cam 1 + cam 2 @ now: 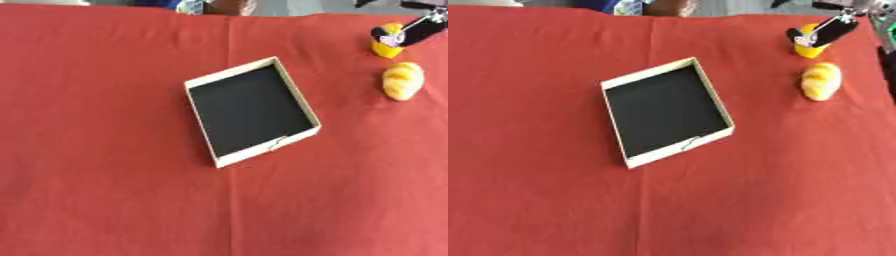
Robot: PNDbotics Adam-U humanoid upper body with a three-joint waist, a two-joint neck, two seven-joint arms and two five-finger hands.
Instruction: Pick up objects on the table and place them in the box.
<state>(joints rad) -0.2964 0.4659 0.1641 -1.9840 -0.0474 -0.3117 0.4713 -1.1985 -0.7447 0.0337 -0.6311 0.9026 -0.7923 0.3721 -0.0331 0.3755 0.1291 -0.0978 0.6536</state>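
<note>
Your box (252, 110) holds nothing yet; right hand (826, 32) is open at the yellow toy (386, 46), bun (403, 80) waits on the worktop (105, 190)

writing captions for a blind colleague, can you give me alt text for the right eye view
The robot's right hand reaches in from the upper right corner, its fingers at a small yellow object on a red tablecloth. A pale yellow bread-like object lies just in front of it, and an empty shallow box with a black floor sits askew near the middle.
</note>
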